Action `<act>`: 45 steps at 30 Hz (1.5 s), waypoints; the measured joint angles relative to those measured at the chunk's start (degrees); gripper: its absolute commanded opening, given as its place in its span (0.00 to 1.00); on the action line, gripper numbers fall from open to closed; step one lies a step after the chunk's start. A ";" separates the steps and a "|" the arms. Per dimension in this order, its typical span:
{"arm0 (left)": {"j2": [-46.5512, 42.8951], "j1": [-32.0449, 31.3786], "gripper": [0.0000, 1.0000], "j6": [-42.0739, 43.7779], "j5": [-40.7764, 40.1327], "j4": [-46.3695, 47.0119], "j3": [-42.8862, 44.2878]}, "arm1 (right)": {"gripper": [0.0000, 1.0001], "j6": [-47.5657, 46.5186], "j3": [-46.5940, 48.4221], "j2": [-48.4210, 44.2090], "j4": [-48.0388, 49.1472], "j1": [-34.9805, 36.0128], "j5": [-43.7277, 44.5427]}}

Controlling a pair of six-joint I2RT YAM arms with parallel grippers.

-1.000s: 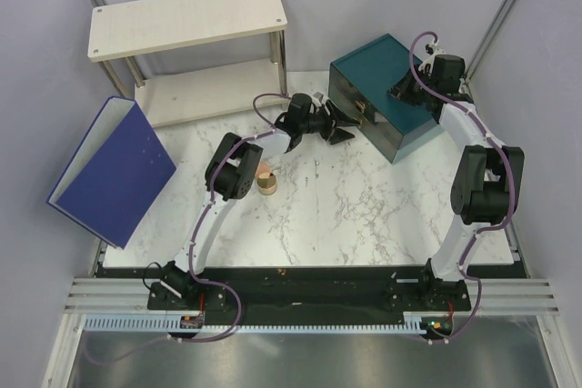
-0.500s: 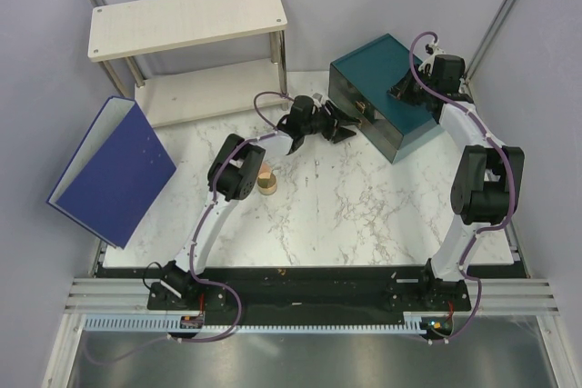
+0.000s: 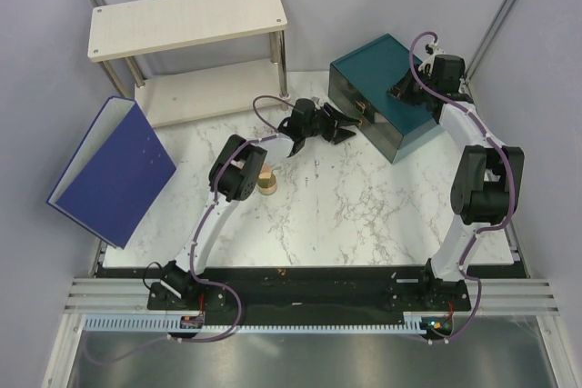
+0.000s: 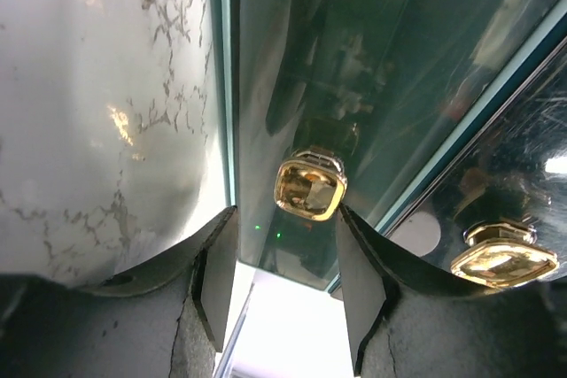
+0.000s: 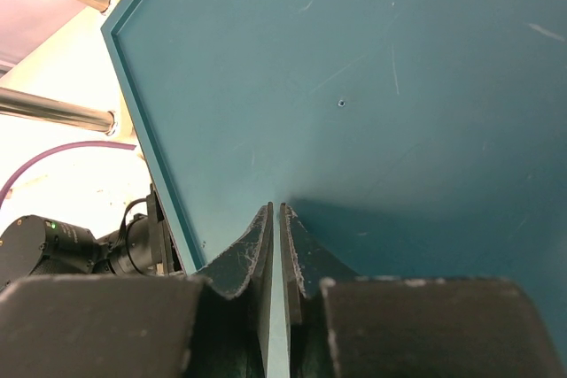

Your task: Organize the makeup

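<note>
Clearly, our left gripper [image 4: 285, 219] stood partly open at the front of the teal drawer box [image 3: 386, 88], with a gold knob [image 4: 309, 185] just ahead between its fingertips and unclamped. Our right gripper [image 5: 275, 210] rested on the box's top, jaws all but closed and empty (only a sliver showed between them). We saw the gold-rimmed tin [image 3: 266, 185] and a peach-pink compact [image 3: 265, 173] side by side on the marble table [image 3: 364, 215], beside our left elbow.

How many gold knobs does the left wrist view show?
2. One gold square knob sits just beyond the open left gripper, facing its gap; the other is at the lower right edge. More may be hidden.
</note>
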 measured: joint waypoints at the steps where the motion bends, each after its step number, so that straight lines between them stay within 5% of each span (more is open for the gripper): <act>1: 0.09 -0.04 0.54 -0.46 -0.20 0.22 0.00 | 0.15 0.00 0.00 -0.02 0.00 0.00 0.00; 10: 1.84 -0.81 0.44 -4.50 -3.65 3.15 1.51 | 0.15 -0.02 -0.13 -0.09 0.00 0.00 0.02; 17: 2.01 -0.94 0.16 -6.43 -3.61 4.48 1.51 | 0.15 -0.04 -0.63 -0.33 0.59 0.00 0.09; 25: 2.01 -0.94 0.02 -6.82 -3.76 5.51 0.92 | 0.15 -0.04 -0.79 -0.46 0.59 0.00 0.13; 33: -0.55 -0.92 0.02 -6.54 -5.25 7.32 -3.82 | 0.15 -0.04 -0.87 -0.50 0.61 0.00 0.11; 45: -15.34 1.14 0.02 -2.89 -6.86 10.73 -28.04 | 0.15 -0.02 -0.98 -0.59 0.61 0.00 0.09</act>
